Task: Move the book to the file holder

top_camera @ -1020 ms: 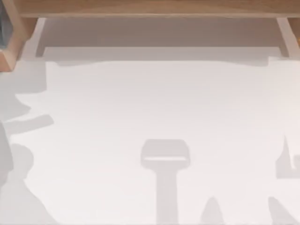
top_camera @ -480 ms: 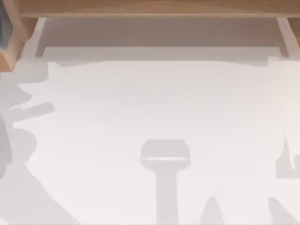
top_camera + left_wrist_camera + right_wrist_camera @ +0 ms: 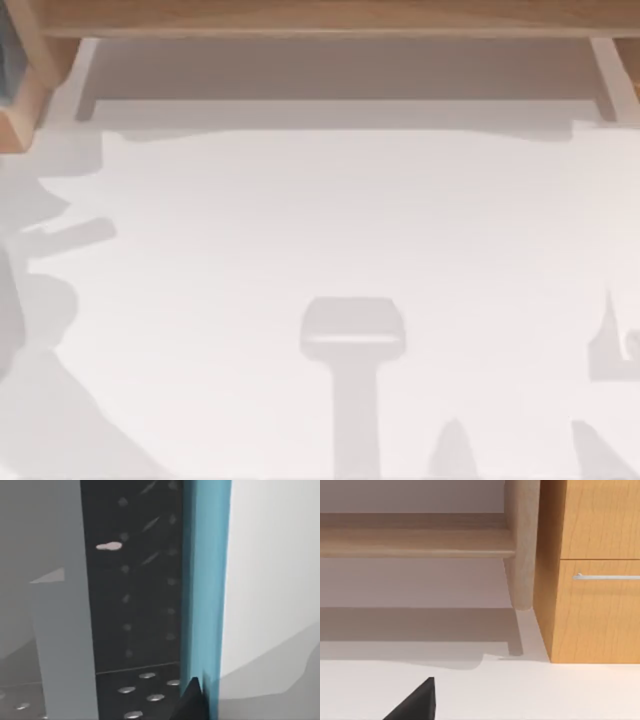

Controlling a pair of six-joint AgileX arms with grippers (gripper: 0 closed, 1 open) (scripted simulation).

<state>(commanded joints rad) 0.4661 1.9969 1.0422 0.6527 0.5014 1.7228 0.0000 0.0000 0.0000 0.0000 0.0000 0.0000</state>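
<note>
In the left wrist view the book point(image 3: 205, 580) is a teal slab standing upright. It rests against the black perforated file holder point(image 3: 135, 595), whose dotted base point(image 3: 145, 690) lies below. A dark tip of my left gripper point(image 3: 192, 702) shows right at the book's lower edge, touching or nearly touching it. A grey panel point(image 3: 65, 630) stands on the holder's other side. My right gripper point(image 3: 415, 702) shows as a dark tip over the white table, far from the book.
A wooden shelf point(image 3: 320, 20) runs along the table's far edge, with a wooden frame point(image 3: 20, 110) at the far left. The right wrist view shows a wooden cabinet point(image 3: 595, 605) with a drawer handle point(image 3: 605, 576) and a shelf post point(image 3: 522, 545). Arm shadows lie on the white table point(image 3: 320, 220).
The arm shadow at the table's left has spread a little toward the near edge and shifted slightly. Everything else looks the same.
</note>
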